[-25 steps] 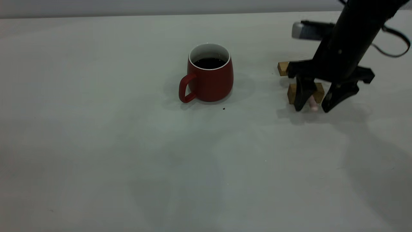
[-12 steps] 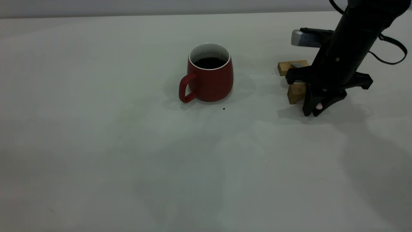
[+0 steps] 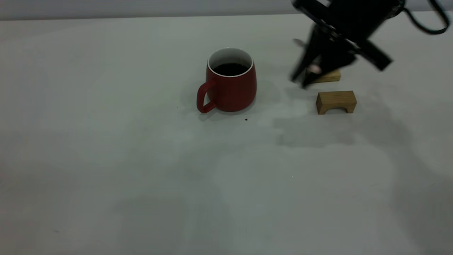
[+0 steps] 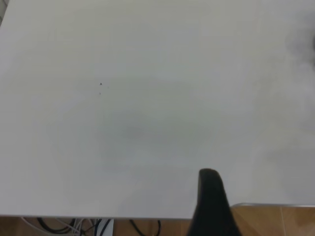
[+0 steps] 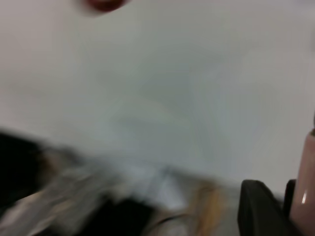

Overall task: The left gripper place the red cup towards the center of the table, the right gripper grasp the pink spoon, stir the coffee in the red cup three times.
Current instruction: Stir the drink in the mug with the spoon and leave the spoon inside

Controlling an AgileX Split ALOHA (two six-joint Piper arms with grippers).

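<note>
One relation governs: we find the red cup mid-worktop, leftward of the right end effector, which is raised above the wooden blocks, pinching the pink spoon; left end effector unassessable.

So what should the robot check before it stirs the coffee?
1. Red cup upright near the middle of the table: ok.
2. Coffee in the cup: ok.
3. Pink spoon held in the right hand, lifted off the table: ok.
4. Spoon bowl pointing down for stirring: cannot tell.
5. Path to the cup free of the wooden blocks: ok.
6. Left hand away from the cup: ok.
</note>
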